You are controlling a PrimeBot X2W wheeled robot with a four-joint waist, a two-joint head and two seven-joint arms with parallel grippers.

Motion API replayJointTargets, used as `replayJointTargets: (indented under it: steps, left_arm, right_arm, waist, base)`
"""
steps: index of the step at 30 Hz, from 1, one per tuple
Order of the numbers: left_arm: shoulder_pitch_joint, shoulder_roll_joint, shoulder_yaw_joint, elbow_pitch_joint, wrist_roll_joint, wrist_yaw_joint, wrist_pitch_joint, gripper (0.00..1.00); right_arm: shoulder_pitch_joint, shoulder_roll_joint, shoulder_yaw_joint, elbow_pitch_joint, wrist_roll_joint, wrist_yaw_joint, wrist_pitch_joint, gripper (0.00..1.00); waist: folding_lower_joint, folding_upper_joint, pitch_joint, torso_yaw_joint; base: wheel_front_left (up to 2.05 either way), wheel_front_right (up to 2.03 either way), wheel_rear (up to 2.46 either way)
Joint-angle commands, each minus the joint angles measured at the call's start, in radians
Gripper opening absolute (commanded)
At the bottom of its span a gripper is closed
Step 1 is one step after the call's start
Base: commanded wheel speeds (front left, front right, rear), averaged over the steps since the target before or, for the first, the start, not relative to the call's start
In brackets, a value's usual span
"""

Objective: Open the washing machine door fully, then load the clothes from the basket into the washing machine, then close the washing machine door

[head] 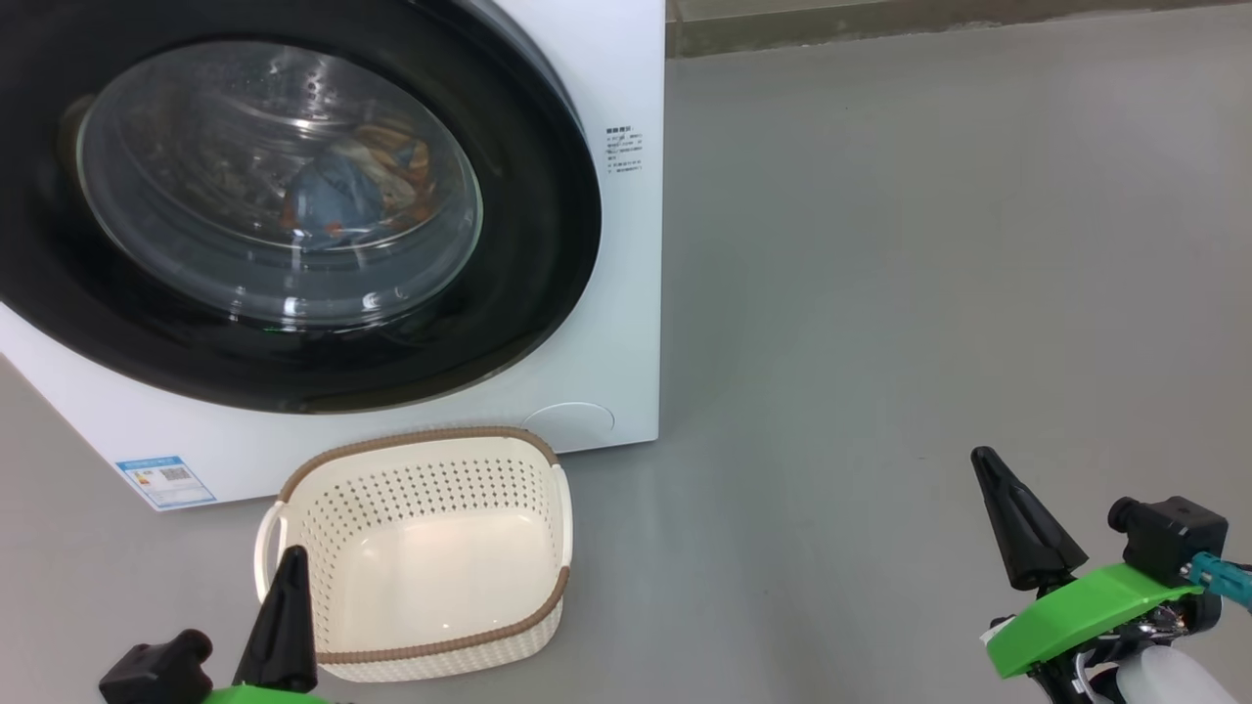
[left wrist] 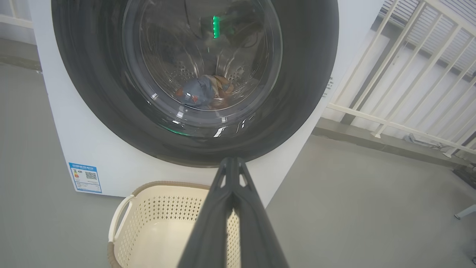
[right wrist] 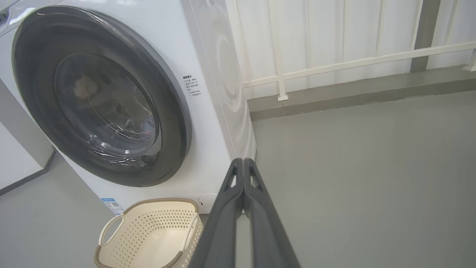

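Note:
The washing machine (head: 626, 293) stands at the upper left of the head view, and its round black door (head: 528, 244) lies flat against the front, shut. Through the glass I see the light blue and orange clothes (head: 342, 191) inside the drum, also clothes (left wrist: 202, 93) in the left wrist view. The cream basket (head: 430, 552) sits on the floor before the machine with nothing in it. My left gripper (head: 290, 557) is shut, tips together, just left of the basket's near corner. My right gripper (head: 983, 458) is shut and empty over bare floor far to the right.
Grey floor (head: 880, 293) stretches to the right of the machine. A white railing (right wrist: 334, 67) and a low kerb run behind it. A blue label sticker (head: 166, 481) and a round cover (head: 572, 418) sit low on the machine's front.

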Motion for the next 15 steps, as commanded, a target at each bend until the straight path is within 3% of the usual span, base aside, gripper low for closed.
replayJointTargets:
  steps: [1,15]
  left_arm:
    - [-0.024,0.009,0.016,-0.027,-0.027,-0.002,0.006,0.0]
    - [-0.027,0.0,0.036,-0.036,-0.147,-0.006,0.043,0.0]
  right_arm:
    - [-0.029,-0.012,-0.02,-0.025,0.038,0.0,0.007,0.0]
    - [-0.024,0.013,-0.056,-0.029,0.151,0.0,0.043,0.0]
  waist:
    - [-0.0007,0.0,0.0,0.001]
    - [-0.0021,0.0,0.002,0.011]
  base:
    - [0.0,0.0,0.0]
    - [0.0,0.0,0.0]
